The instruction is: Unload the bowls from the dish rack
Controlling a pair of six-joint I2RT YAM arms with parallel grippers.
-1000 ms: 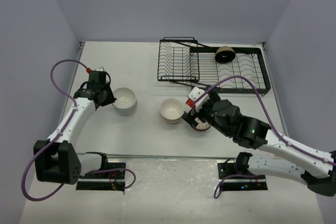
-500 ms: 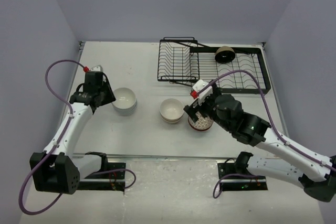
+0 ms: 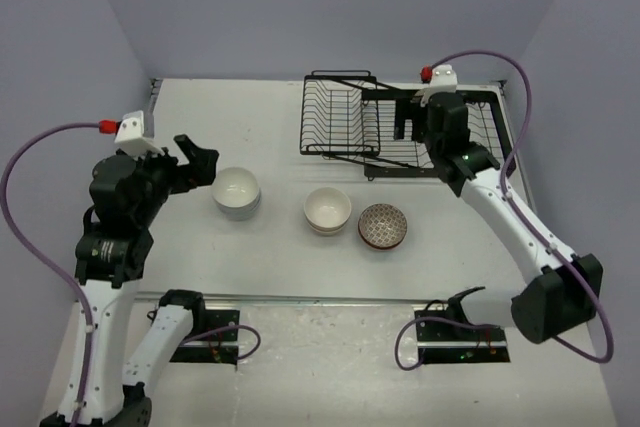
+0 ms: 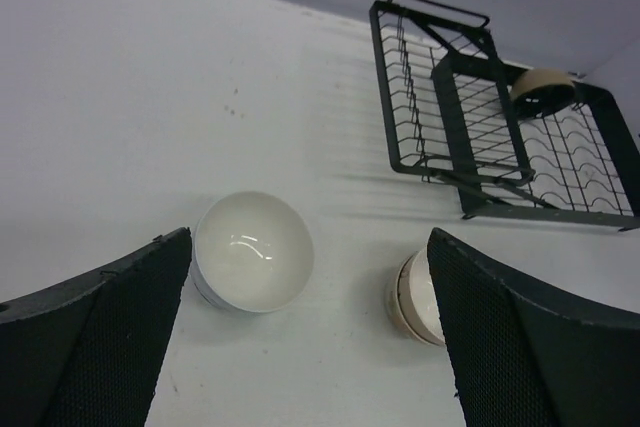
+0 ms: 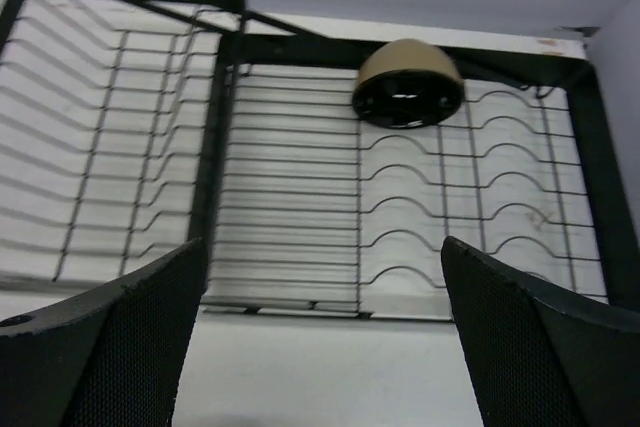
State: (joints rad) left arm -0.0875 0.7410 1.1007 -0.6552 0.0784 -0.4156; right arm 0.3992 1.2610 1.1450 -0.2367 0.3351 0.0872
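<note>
Left gripper (image 3: 199,161): jaws wide apart, nothing between them. It hangs above the table (image 3: 250,112), just left of the white bowl (image 3: 237,190), no contact. The white bowl sits upright on the table, left of centre.

Right of it, mid-table, is the cream bowl (image 3: 327,209), which looks like two nested. Just beside that on the right is the reddish-brown patterned bowl (image 3: 383,226), upright. All three sit on the near side of the dish rack (image 3: 340,119), apart from it.

Right gripper (image 3: 412,119): jaws fully spread, empty. It is over the flat tray half of the rack, pointing toward the far side. Straight ahead in its wrist view is the tan bowl (image 5: 407,84), tipped on its side on the tray wires at the far rail, black face toward the camera. The fingers are apart from it.

The rack sits far right on the table, with the upright slotted section on the left and the tray on the right. In the top view the right arm hides the tan bowl.
</note>
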